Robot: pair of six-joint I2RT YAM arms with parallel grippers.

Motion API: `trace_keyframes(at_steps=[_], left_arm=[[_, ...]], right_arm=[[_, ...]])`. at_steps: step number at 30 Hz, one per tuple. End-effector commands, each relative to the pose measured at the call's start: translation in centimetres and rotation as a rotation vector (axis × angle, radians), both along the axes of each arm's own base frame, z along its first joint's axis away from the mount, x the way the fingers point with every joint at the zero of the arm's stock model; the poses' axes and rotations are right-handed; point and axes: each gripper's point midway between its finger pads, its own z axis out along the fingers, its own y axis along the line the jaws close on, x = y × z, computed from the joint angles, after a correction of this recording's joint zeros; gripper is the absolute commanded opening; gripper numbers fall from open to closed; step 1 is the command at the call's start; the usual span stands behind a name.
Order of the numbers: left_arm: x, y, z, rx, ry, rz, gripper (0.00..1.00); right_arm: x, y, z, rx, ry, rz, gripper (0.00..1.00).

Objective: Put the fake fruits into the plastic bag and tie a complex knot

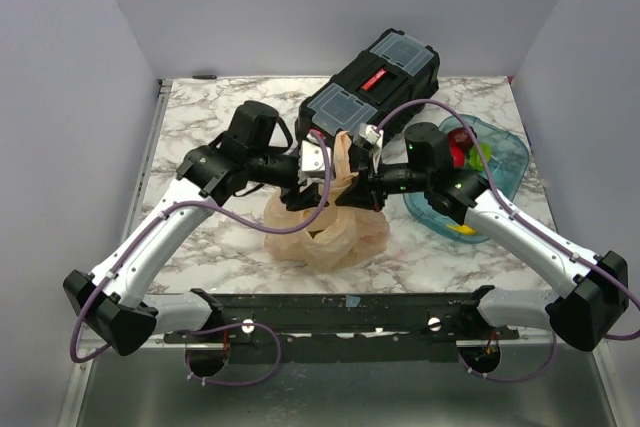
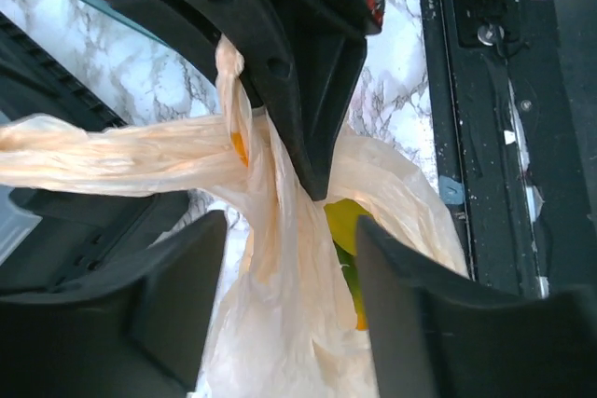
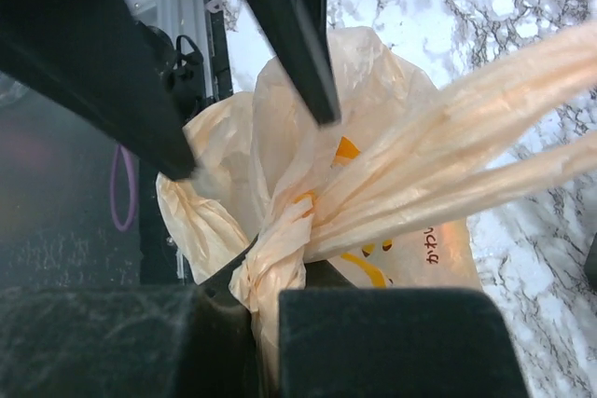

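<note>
The bag [image 1: 325, 232] sits on the marble counter [image 1: 200, 127], at the middle of its near half. Its body bulges left to right, and its gathered neck rises from there towards the far side. The handles [image 2: 103, 156] cross over the neck. In the left wrist view one strip runs out sideways to the left while another climbs straight up.

The right claw [image 3: 266, 300] is clamped tight on the bunched neck just below the crossing, and the strips stream away from it to the upper right in its own view. The left claw [image 2: 284, 230] is spread wide, one finger on either side of the bag's upper part, and grips nothing. The two claws meet tip to tip above the bag.

Yellow-green fruits [image 2: 347, 230] show through the film inside the bag. More lie in the blue tray [image 1: 515, 162] to the right, partly hidden by the right arm. A black toolbox [image 1: 375, 82] stands just behind the claws.
</note>
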Motion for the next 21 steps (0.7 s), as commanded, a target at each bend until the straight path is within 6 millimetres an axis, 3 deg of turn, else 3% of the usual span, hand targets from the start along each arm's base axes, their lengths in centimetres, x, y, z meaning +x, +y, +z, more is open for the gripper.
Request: trace_keyframes(at_steps=[1,3,6,14,21], left_arm=[[-1.1,2.9,2.6,0.03,0.003,0.006,0.68],[0.2,4.4,3.9,-0.004,0.015,0.073,0.82],[2.6,5.3,6.0,-0.049,0.036,0.177,0.88],[5.1,1.7,9.7,-0.163,0.353,0.155,0.88],[8.4,-0.4,8.8,-0.143,0.506,0.245,0.75]], right_arm=[[0.1,-0.2,1.0,0.014,-0.104,0.014,0.01],[-0.2,-0.3,1.0,0.014,-0.135,0.041,0.01],[-0.6,-0.5,0.7,0.002,-0.186,0.09,0.01],[-0.7,-0.3,0.3,-0.031,-0.269,0.179,0.01],[-0.7,-0.1,0.1,-0.047,-0.319,0.205,0.01]])
